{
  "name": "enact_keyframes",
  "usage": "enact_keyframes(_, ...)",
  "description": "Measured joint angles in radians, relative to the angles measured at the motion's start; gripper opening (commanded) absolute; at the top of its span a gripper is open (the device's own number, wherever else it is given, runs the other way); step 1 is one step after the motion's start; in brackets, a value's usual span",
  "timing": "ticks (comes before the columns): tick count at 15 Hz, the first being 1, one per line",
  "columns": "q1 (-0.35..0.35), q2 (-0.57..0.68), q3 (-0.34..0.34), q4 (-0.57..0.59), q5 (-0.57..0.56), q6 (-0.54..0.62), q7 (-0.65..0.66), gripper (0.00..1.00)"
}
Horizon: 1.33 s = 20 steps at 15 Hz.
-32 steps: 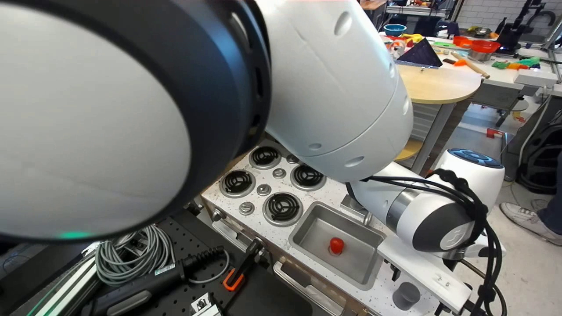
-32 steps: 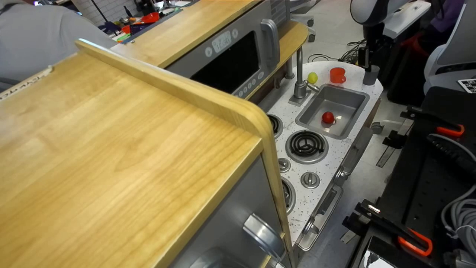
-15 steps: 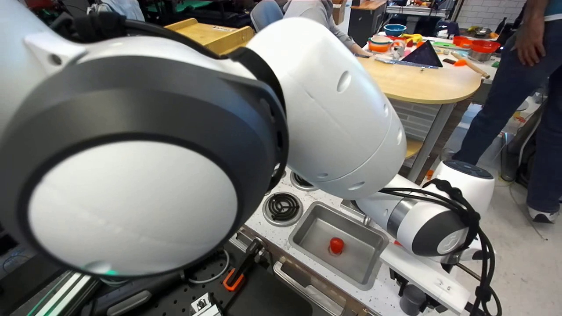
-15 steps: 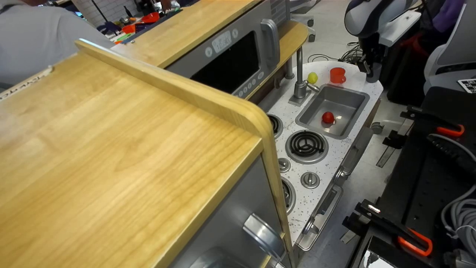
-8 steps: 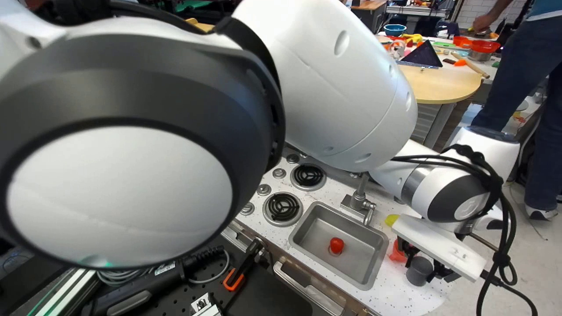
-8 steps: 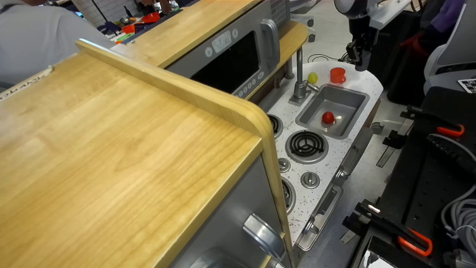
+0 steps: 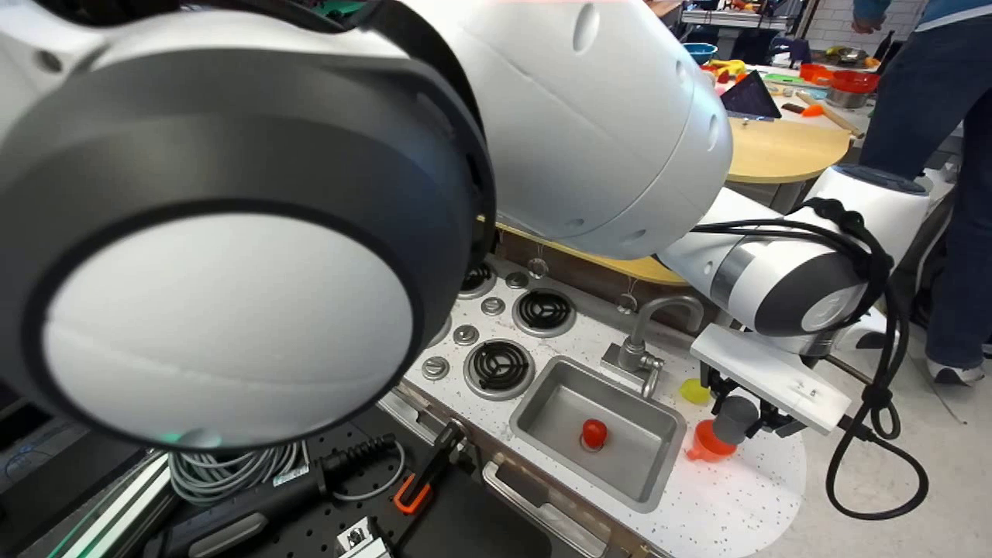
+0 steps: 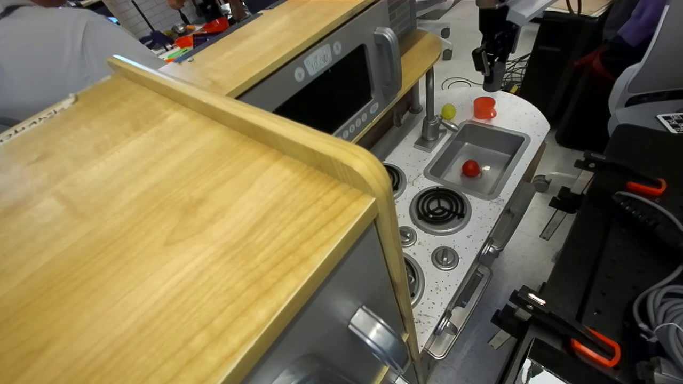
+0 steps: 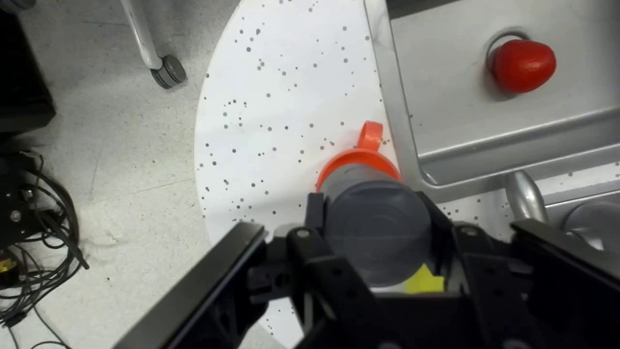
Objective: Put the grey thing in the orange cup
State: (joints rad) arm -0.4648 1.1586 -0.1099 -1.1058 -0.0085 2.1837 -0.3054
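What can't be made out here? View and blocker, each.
Floor of the orange cup: wrist view, hidden by the grey cylinder in the tool.
Most of the yellow piece: wrist view, behind tool and grey cylinder.
Part of a stove burner: in an exterior view, behind the robot arm.
Rest of the coiled cable: in an exterior view, past right edge.
Head of the standing person: in an exterior view, past top edge.

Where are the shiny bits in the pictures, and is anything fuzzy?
In the wrist view, a bright streak runs along the sink, and the end effector looks a bit fuzzy; in an exterior view, pale glare sits beside the red toy; in an exterior view, a green glow shows low on the arm's round joint.
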Motion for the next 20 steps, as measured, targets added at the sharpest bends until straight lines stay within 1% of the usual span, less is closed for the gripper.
enact_keyframes(12, 0.003, 0.111, 0.004, 0.113, 0.0, -0.001, 0.026, 0.21)
enact_keyframes(13, 0.003, 0.121, 0.004, 0.122, -0.001, -0.001, 0.029, 0.71)
enact_keyframes(14, 0.003, 0.131, 0.004, 0.131, -0.001, -0.001, 0.033, 0.72)
enact_keyframes(18, 0.003, 0.166, -0.003, 0.167, -0.002, -0.001, 0.056, 0.99)
enact_keyframes(20, 0.003, 0.173, -0.004, 0.182, -0.002, -0.001, 0.061, 1.0)
